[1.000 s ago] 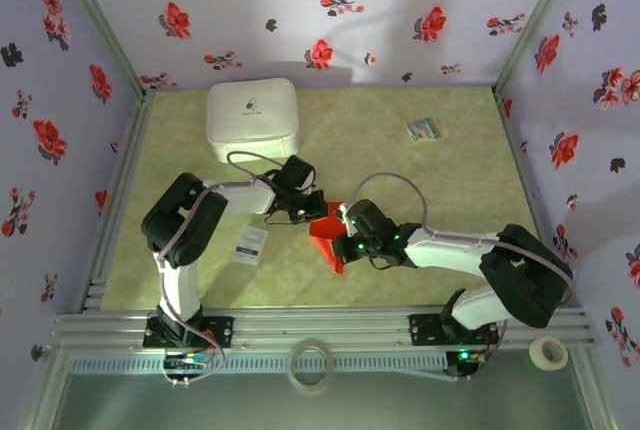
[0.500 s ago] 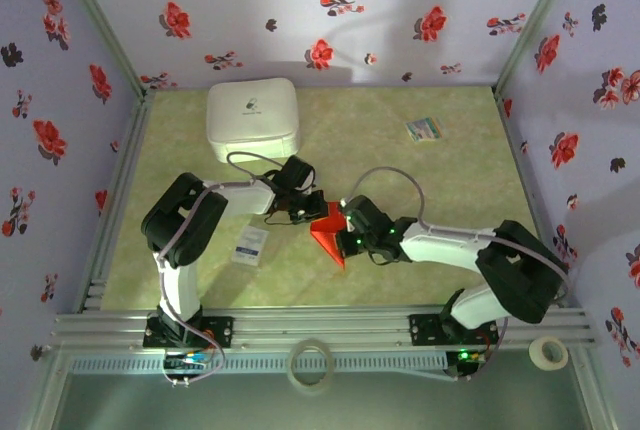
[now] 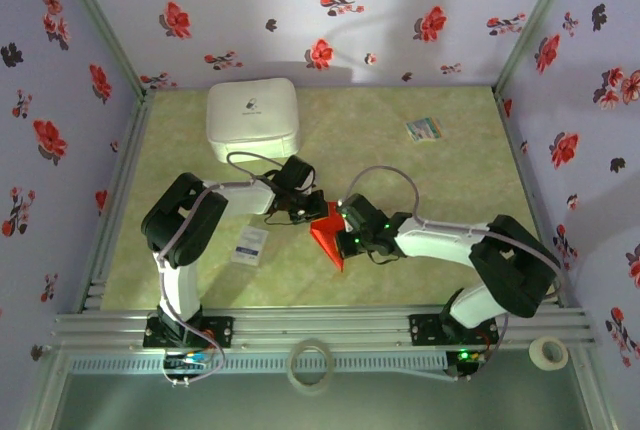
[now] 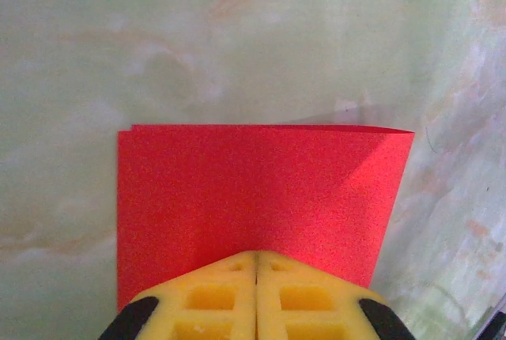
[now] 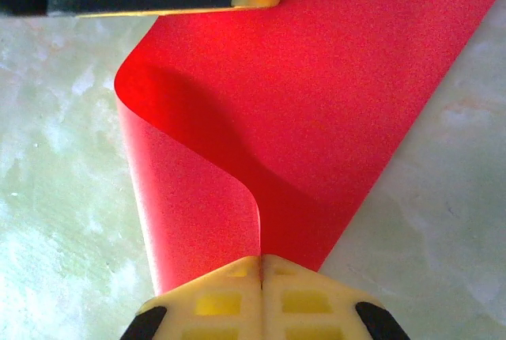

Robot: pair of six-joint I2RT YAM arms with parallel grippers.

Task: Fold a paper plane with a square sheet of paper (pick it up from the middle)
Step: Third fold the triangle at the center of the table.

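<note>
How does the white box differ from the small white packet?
The white box is much larger than the small white packet. The box is thick with rounded corners; the packet lies flat. The box sits far back, the packet nearer the front. Both are white.

Open mat [image 3: 400,170] ahead, white box [image 3: 253,118] at far left.

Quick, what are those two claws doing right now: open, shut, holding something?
Left gripper: shut on the red sheet of paper.
Right gripper: shut on the same sheet, which curls between them.
</note>
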